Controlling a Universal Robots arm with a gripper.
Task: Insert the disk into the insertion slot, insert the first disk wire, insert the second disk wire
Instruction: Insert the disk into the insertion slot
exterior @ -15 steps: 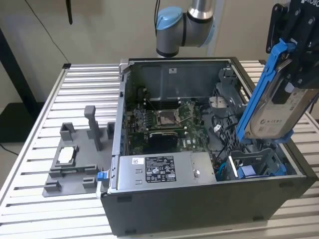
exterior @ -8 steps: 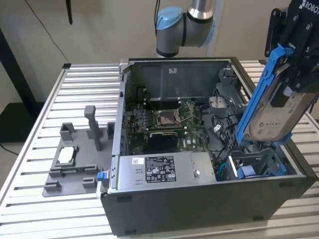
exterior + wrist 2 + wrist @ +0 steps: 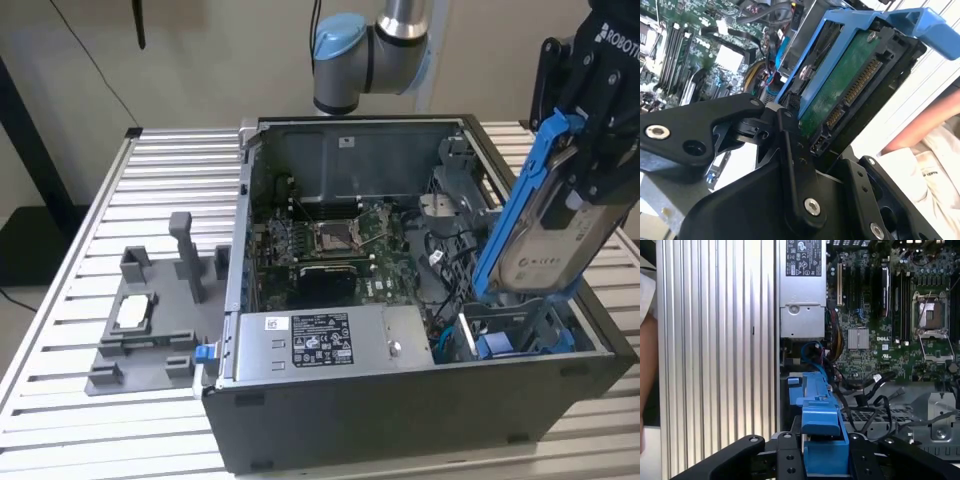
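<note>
You see the disk (image 3: 548,240) in silver with a white label, its bracket (image 3: 510,220) bright blue and its underside board green. The gripper (image 3: 822,457) is black. The computer case (image 3: 400,420) is dark grey, the power-supply box (image 3: 370,335) pale grey with a white label, the table (image 3: 100,200) ribbed silver, and the fixture tray (image 3: 150,345) plain grey.

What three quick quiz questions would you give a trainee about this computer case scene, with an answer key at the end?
1. True or false: the disk already sits fully inside the insertion slot.
2. What is the gripper clamped on? A: the disk. B: the power-supply box. C: nothing.
3. Fill in: in the exterior view, the grey fixture tray lies on the table at that view's ____ of the computer case.

Key: 1 false, it is held tilted above the slot; 2 A; 3 left.
</note>
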